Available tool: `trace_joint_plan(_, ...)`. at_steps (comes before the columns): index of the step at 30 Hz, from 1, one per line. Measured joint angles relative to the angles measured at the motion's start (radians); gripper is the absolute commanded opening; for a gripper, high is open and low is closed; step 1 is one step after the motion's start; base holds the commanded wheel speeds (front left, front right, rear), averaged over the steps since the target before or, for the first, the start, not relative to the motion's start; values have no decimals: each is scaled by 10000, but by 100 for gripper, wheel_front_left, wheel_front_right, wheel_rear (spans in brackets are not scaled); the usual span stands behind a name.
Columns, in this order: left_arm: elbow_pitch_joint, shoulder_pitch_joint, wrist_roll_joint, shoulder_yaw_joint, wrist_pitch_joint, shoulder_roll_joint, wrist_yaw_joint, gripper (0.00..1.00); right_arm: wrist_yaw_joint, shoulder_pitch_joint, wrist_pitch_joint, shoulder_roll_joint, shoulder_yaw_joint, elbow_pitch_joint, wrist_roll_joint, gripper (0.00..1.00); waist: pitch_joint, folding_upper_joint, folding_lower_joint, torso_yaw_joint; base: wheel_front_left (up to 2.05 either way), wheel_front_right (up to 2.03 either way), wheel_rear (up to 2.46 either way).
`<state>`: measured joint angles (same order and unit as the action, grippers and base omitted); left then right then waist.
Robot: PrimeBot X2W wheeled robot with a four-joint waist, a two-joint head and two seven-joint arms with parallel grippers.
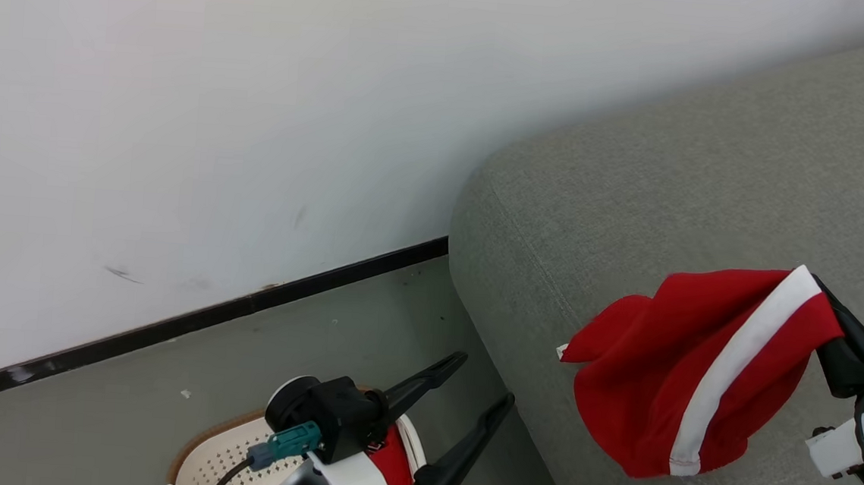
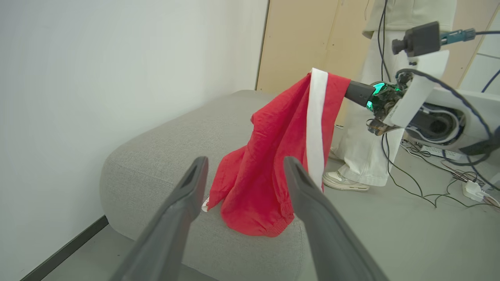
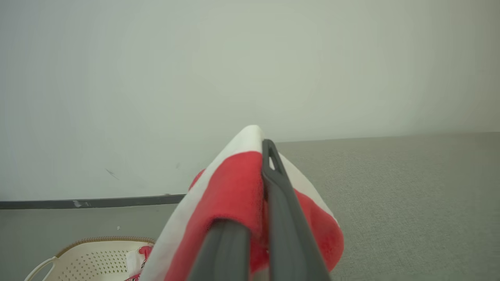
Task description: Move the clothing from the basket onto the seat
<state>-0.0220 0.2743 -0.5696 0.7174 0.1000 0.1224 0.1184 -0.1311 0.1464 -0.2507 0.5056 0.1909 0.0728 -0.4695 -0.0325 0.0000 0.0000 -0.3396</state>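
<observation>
A red garment with a white stripe [image 1: 666, 380] hangs from my right gripper [image 1: 816, 288], which is shut on its top edge. Its lower folds hang free over the grey seat [image 1: 710, 178]. In the right wrist view the cloth [image 3: 234, 187] drapes over my shut right gripper [image 3: 262, 154]. My left gripper [image 1: 485, 381] stands open and empty above the basket [image 1: 212, 455], left of the seat. A second piece of red clothing [image 1: 390, 456] lies inside the basket, mostly hidden by my left wrist. The left wrist view looks past the open left gripper [image 2: 244, 164] at the hanging garment [image 2: 269, 156].
A white wall with a dark skirting strip [image 1: 191, 321] runs behind the basket and seat. A person in white trousers [image 2: 363, 156] stands beyond the seat. Cables and a power strip [image 2: 472, 189] lie on the floor there. Grey floor [image 1: 334, 342] lies between wall and basket.
</observation>
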Motion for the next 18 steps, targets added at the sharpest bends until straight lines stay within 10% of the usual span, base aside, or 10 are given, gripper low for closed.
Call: trace_joint_plan(18,46,35,431,-69,207,88,-113,100,0,4135,1409,94,430,454,-759,0,755,0,0,-449,0,0,0)
